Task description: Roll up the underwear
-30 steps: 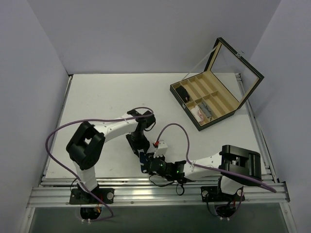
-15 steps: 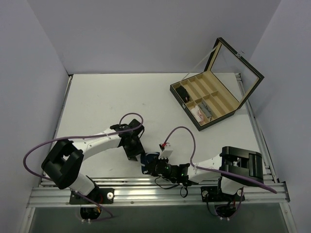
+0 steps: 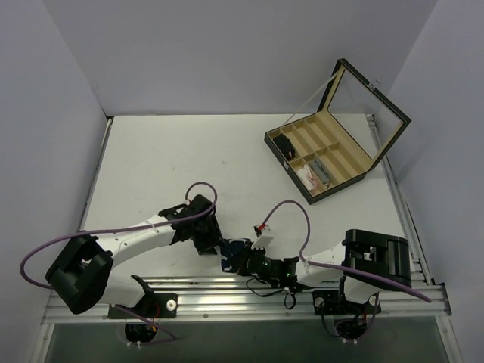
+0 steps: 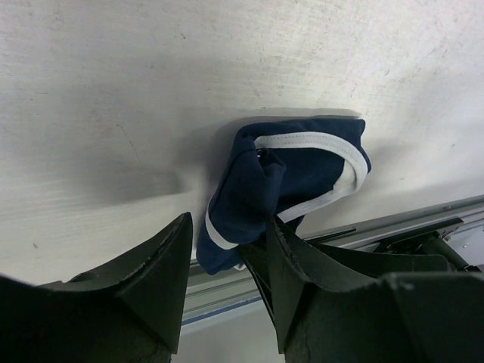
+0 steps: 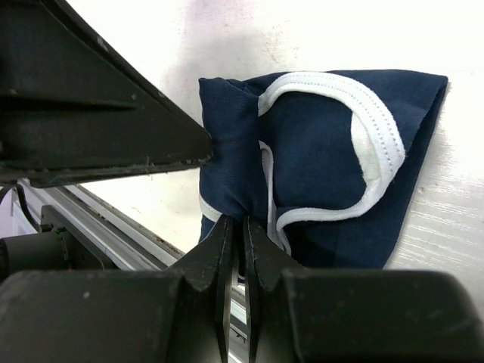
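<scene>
At the near edge of the white tabletop, our right claw pinches the small navy-blue, white-trimmed fabric underwear, while our left claw, just swung in, gapes astride it, so rolling looks half-done.

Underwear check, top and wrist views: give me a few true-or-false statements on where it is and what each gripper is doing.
1. The right gripper is shut on a fold of the underwear. True.
2. The left gripper is clamped shut. False: its jaws stand apart.
3. The underwear lies in the box. False: it is on the table, close to the near edge.
4. The box's lid stands open. True.
5. The underwear is spread out flat. False: it is bunched and folded over.
</scene>
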Motion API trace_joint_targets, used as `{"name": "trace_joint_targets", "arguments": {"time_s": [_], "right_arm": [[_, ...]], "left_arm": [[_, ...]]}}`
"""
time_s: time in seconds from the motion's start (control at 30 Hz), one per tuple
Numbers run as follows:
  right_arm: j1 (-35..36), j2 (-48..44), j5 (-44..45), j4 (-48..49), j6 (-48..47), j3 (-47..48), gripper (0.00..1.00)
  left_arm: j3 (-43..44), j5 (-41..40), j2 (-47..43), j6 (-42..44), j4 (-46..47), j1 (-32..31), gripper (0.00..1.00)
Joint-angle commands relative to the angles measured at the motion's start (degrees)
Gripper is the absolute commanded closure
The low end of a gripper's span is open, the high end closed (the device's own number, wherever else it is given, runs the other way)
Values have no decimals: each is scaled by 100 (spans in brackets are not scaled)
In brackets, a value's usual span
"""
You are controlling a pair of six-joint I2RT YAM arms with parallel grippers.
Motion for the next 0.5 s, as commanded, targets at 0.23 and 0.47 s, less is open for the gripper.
{"name": "trace_joint_targets", "arguments": {"time_s": [0.23,0.47], "right_arm": [[62,209,-279,-1513,-119,-506,100],[35,217,-341,-1601,-251,-498,100]], "left_arm": [[-320,446,184,136,1060,-15,49],[-258,850,730,172,1561,-50,67]]}}
